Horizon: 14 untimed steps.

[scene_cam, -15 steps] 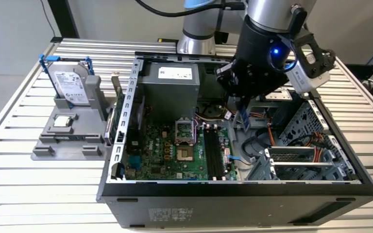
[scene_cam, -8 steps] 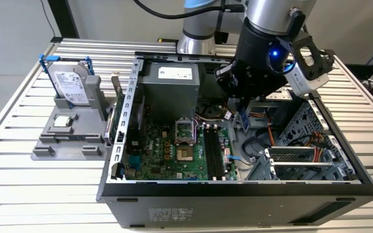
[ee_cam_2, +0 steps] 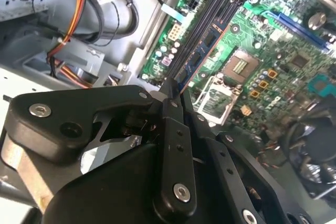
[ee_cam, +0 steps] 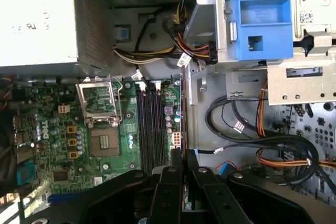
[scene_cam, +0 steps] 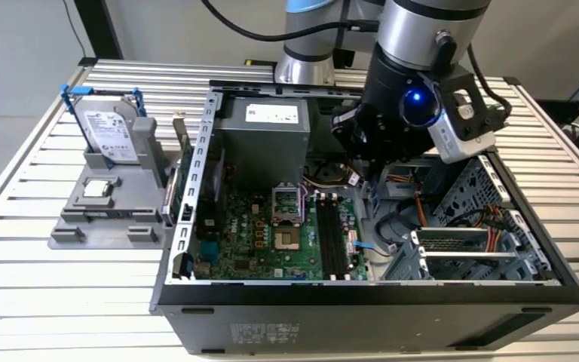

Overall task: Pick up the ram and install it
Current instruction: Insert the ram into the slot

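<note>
A slatted metal bench (scene_cam: pixel 28 226) carries an open desktop computer case (scene_cam: pixel 370 298), which lies on its side across the middle of the bench and reaches close to its near edge. The robot arm (scene_cam: pixel 421 30) reaches down into the case from the far edge of the bench. The green motherboard (scene_cam: pixel 259 241) lies flat on the floor of the case. A grey holder (scene_cam: pixel 108 211) stands beside the case, towards the bench edge at the exterior view's left, with a silver hard drive (scene_cam: pixel 108 132) upright in it.

Inside the case, the gripper (ee_cam_2: pixel 173 90) is clamped shut on the middle of the ram (ee_cam_2: pixel 202 51), the fingers pressed against its two flat faces. The ram is a thin dark board seen almost edge-on, and it sticks out beyond the fingertips. It hangs over the motherboard, running lengthwise along the row of long black memory slots (scene_cam: pixel 335 237).

As I judge it, the pick-up is done and the ram is off its resting place. The slots look empty and the ram looks to be above them, not seated, so the installing is left to do.
</note>
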Motion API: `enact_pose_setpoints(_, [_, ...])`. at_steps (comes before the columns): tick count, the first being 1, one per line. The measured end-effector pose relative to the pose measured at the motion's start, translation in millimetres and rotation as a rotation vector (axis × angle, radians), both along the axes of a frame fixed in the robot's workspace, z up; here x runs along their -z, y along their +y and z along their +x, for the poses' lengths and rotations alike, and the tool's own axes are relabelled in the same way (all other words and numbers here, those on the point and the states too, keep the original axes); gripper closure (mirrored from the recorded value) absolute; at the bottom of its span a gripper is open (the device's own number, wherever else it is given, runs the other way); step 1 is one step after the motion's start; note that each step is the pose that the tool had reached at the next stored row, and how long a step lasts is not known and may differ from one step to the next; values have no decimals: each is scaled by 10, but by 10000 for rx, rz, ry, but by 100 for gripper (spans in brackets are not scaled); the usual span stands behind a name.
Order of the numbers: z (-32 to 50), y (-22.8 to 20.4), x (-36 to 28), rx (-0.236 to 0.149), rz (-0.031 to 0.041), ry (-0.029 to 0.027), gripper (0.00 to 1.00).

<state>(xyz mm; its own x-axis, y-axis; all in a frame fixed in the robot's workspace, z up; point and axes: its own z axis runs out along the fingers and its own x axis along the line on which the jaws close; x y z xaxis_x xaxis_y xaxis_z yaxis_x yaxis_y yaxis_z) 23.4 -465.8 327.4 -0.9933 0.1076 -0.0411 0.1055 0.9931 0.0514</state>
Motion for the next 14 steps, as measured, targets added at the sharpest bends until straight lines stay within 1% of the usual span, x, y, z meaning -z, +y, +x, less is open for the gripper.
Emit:
enact_pose_setpoints(3, [0,0,54,426,2,0,100])
enact_pose_setpoints(5, [-1,0,90,501,1,0,100])
enact_pose_setpoints(9, [-1,-2,164,501,2,-1,100])
enact_pose_setpoints(11, [-1,-3,199,418,5,0,100])
enact_pose_setpoints(14, [-4,-4,253,106,9,-1,100])
